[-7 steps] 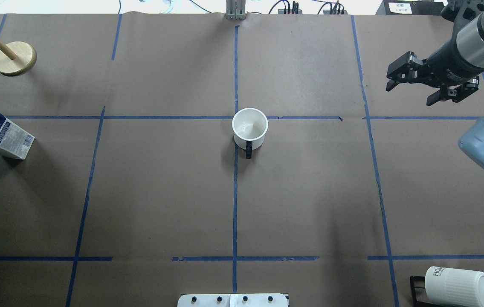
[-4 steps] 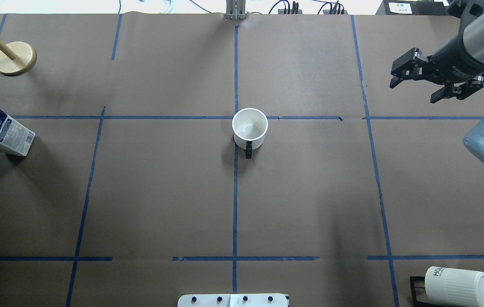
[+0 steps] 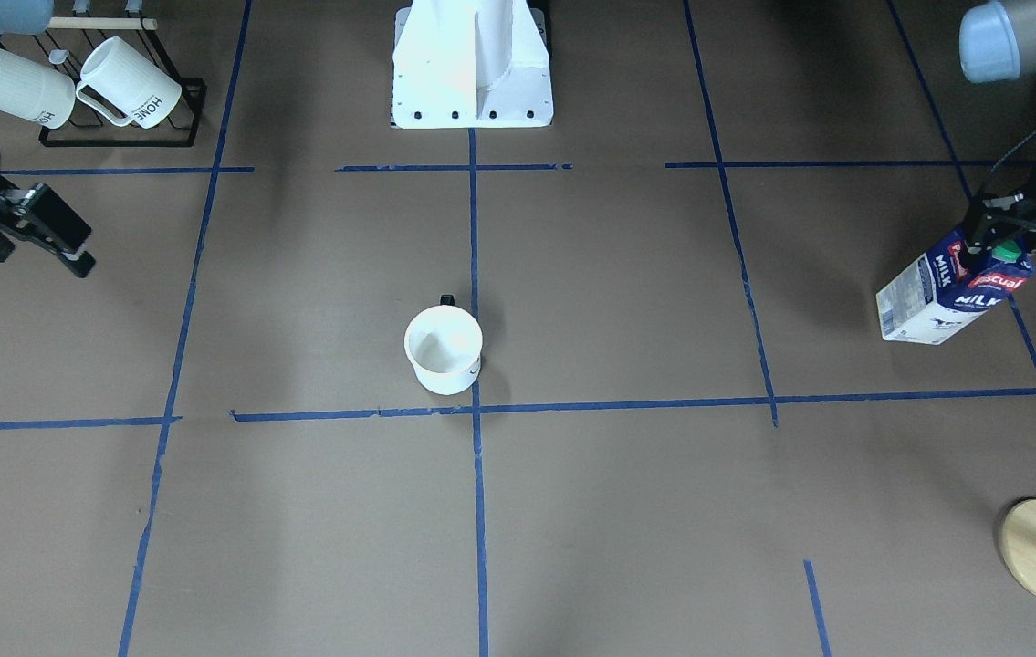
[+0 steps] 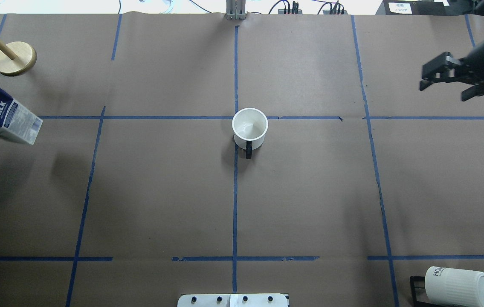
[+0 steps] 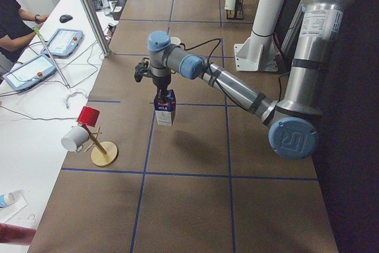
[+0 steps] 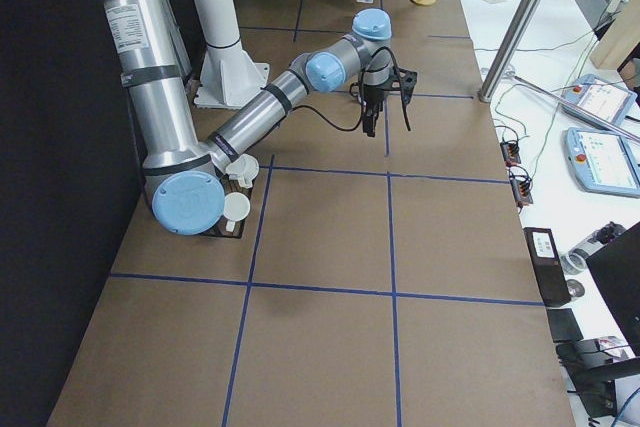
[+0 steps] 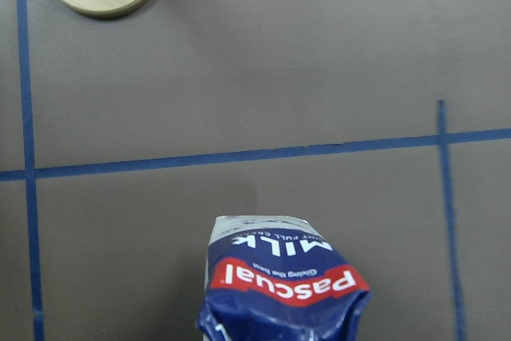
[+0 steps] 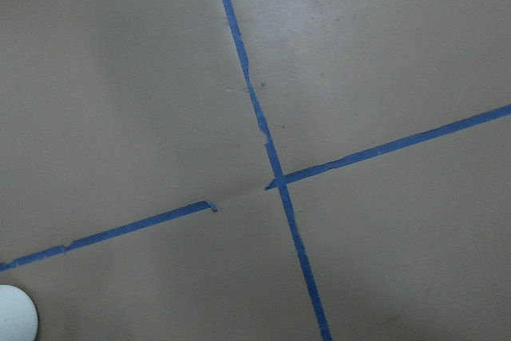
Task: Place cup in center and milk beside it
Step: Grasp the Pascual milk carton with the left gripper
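White cup [image 4: 249,128] set upright just beside the center tape crossing [image 3: 476,408], handle turned toward the robot, milk carton [image 4: 9,121] clamped at its top by the left gripper [image 5: 163,91], held clear of the surface at the left edge, right gripper [image 4: 443,90] spread wide, empty, at the right.

The cup [image 4: 249,128] is a smooth white mug, upright, mouth up. In the overhead view it is at mid-frame, its small black handle pointing toward the bottom edge. It stands just beside the blue tape crossing [image 4: 236,117], on its lower right. The milk carton [image 4: 5,119], dark blue and white with a red label and green cap, hangs off the brown surface at the far left edge, gripped at its top by the left gripper [image 5: 163,90], well apart from the cup.
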Available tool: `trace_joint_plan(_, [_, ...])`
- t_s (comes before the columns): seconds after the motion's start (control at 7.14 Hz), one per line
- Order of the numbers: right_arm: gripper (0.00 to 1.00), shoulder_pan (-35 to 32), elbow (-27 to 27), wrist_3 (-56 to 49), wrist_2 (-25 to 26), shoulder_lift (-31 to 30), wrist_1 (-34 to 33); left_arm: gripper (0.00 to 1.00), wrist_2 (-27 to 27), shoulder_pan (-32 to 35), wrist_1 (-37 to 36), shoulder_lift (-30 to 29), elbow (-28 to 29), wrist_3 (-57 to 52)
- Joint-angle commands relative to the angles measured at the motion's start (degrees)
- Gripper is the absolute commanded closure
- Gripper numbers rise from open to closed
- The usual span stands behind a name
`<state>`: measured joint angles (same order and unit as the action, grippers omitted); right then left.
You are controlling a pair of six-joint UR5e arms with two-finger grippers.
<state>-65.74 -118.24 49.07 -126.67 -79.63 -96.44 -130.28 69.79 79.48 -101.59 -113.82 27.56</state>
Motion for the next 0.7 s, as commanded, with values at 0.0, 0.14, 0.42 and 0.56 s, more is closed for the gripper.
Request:
trace_joint_plan(0.0, [0.0, -8.14, 1.16, -21.38, -3.05, -7.18, 0.2, 0.94, 0.11, -3.75, -11.61, -11.65, -2.73, 7.36])
trace_joint_plan(0.14, [0.0, -11.74, 2.22, -28.7, -5.32, -9.9, 0.2, 0.94, 0.29, -9.61, -11.45, -15.61, -1.77, 15.25])
trace_joint_plan(0.42, [0.0, -19.21, 5.02, -44.43, -6.22, -16.14, 0.38, 0.94, 3.09, -17.11, -10.49, -24.13, 3.3, 26.97])
trace_joint_plan(0.56, [0.0, -21.34, 5.3, -45.72, -6.75, -16.61, 0.46, 0.94, 4.06, -18.44, -6.48, -26.87, 7.6, 30.15])
